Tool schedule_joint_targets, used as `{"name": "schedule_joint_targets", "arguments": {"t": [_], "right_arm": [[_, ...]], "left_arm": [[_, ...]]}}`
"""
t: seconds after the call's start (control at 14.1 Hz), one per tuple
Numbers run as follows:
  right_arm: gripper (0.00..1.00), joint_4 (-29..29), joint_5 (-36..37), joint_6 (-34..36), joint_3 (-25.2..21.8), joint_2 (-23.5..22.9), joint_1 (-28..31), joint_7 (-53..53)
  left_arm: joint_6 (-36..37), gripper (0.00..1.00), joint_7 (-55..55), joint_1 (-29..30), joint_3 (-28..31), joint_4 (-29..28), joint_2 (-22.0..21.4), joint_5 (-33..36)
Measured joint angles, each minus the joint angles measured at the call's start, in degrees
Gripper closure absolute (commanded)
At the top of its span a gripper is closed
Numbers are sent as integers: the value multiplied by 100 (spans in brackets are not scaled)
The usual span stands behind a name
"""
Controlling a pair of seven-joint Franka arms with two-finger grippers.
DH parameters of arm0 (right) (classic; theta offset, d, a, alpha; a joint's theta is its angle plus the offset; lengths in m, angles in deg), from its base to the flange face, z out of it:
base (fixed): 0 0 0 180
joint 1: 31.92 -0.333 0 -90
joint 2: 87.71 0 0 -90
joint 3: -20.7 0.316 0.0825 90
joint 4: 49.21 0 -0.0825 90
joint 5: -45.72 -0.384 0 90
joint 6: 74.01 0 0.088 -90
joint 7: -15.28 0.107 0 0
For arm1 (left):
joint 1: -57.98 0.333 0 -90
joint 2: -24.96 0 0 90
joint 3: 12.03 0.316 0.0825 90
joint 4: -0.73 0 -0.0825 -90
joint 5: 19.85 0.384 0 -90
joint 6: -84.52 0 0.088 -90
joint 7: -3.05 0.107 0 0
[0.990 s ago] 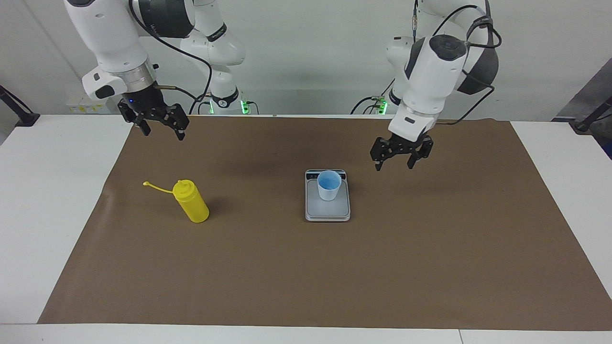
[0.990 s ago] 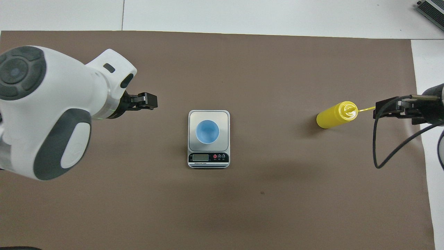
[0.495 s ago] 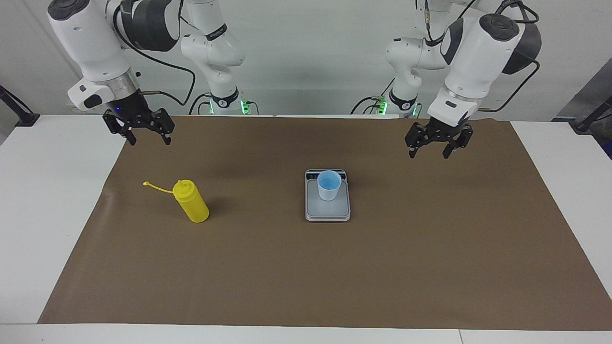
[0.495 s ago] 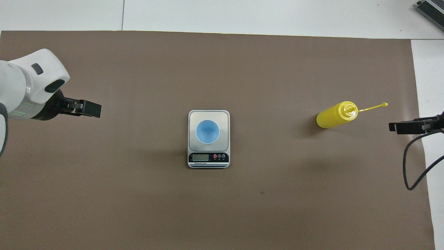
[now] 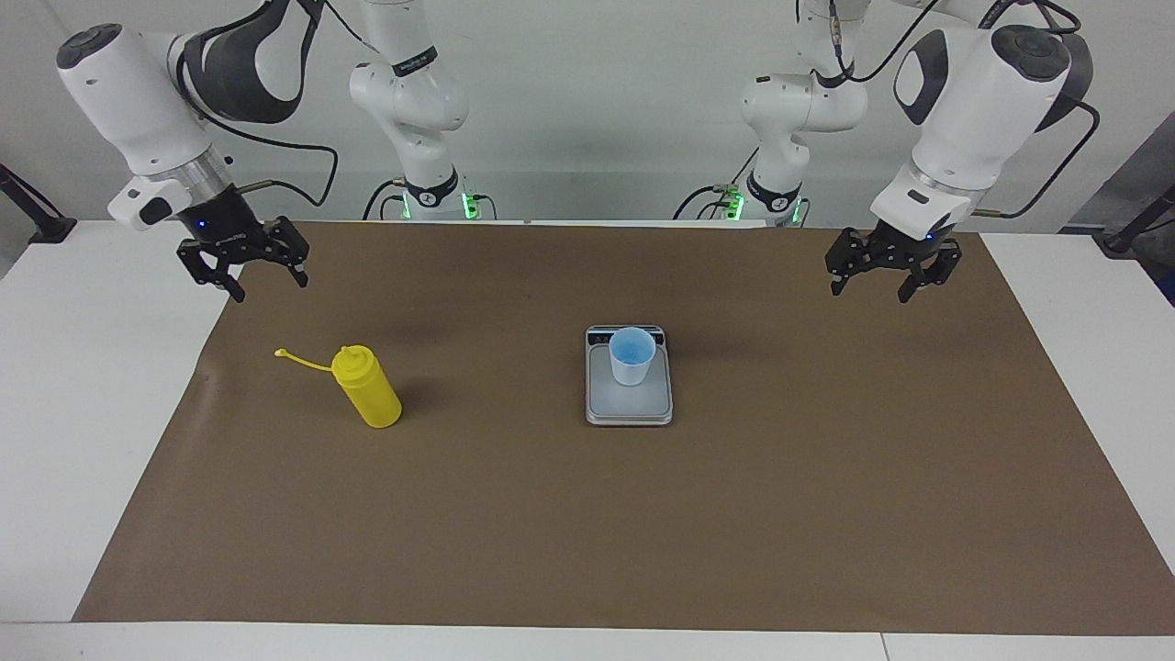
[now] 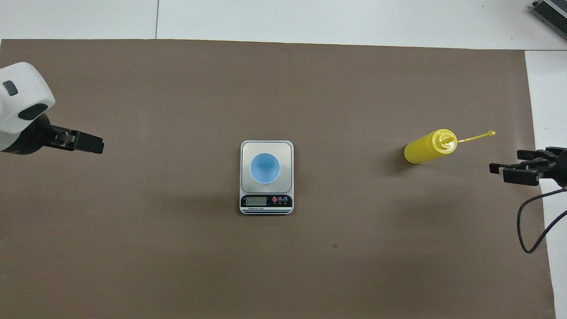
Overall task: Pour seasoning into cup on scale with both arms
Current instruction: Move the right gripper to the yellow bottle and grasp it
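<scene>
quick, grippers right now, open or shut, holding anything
left gripper: open, empty, raised over the mat.
right gripper: open, empty, raised over the mat's edge.

obstacles: bottle, cup on scale | mat around: free

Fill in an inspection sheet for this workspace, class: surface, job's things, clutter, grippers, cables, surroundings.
Surface: brown mat on a white table.
Job's things: yellow bottle upright on the mat toward the right arm's end, cap strap hanging off; blue cup upright on the scale mid-mat.
Clutter: nothing seen.
Grippers: right gripper open, empty, raised over the mat's edge, clear of the bottle; left gripper open, empty, raised over the mat toward the left arm's end.
Cables: black cables hang along both arms, off the table.
Surroundings: plain white wall by the arms' bases.
</scene>
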Motion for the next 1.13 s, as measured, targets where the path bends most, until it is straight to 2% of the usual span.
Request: {"name": "schedule_joint_targets", "arguments": {"t": [0.21, 0.64, 1.13], "right_arm": [[0, -155, -1082, -238, 3, -452, 100, -1167], [0, -608, -2856, -415, 35, -662, -152, -2768], [0, -640, -3973, -586, 65, -890, -598, -3954]], "left_arm": [[99, 0, 45, 104, 6, 42, -29, 8], [103, 0, 55, 152, 6, 9, -32, 8], [319, 0, -129, 157, 5, 305, -43, -80]]}}
